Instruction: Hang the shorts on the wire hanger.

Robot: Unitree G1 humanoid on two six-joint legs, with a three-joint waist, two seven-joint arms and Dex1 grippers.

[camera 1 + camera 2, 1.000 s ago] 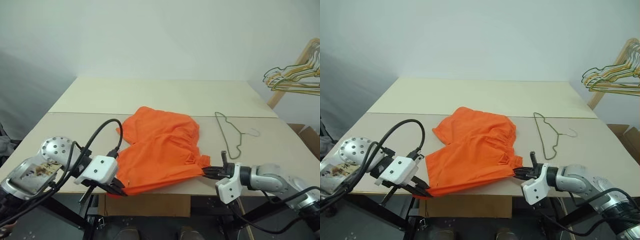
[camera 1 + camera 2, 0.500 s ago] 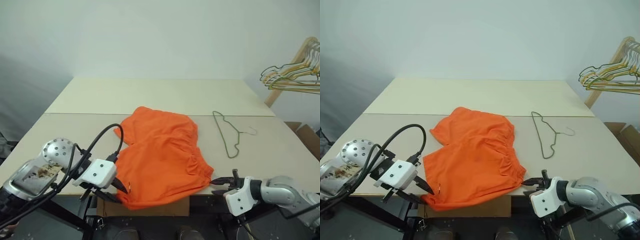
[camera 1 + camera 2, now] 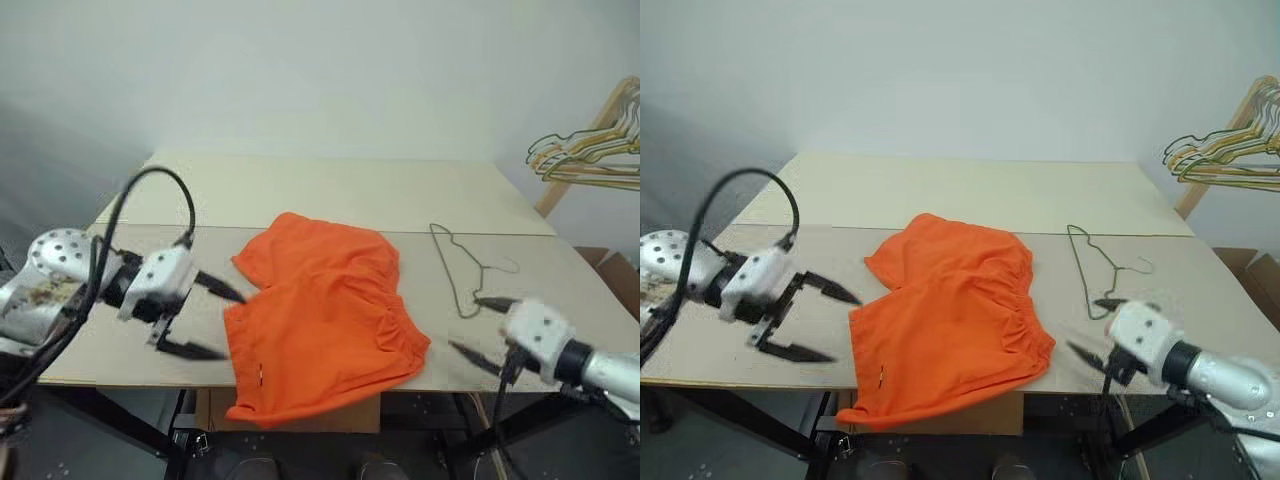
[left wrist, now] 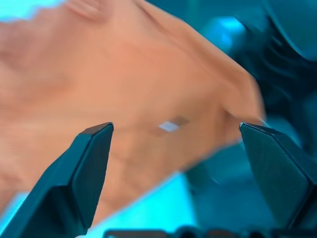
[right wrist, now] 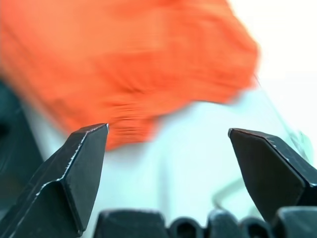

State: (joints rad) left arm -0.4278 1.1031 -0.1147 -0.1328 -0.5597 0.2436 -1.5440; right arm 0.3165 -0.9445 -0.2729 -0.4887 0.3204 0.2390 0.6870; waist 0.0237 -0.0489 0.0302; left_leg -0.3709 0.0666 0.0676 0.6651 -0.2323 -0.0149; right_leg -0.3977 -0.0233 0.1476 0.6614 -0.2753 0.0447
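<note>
Both grippers, left (image 3: 205,320) and right (image 3: 480,327), are wide apart, holding nothing. Orange shorts (image 3: 325,315) lie flat on the counter (image 3: 300,190), waistband toward the wire hanger (image 3: 462,270), whose hook points away.

Left claw (image 3: 205,318) spread wide, right claw (image 3: 478,325) spread wide, both empty

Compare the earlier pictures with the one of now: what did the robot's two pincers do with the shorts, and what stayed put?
Both pincers let go. The left pincer and right pincer, earlier shut on the near corners of the shorts, now stand open and drawn back to either side, clear of the fabric. The shorts lie flat, their near edge drooping over the table front. The wire hanger stayed where it lay, right of the shorts.
</note>
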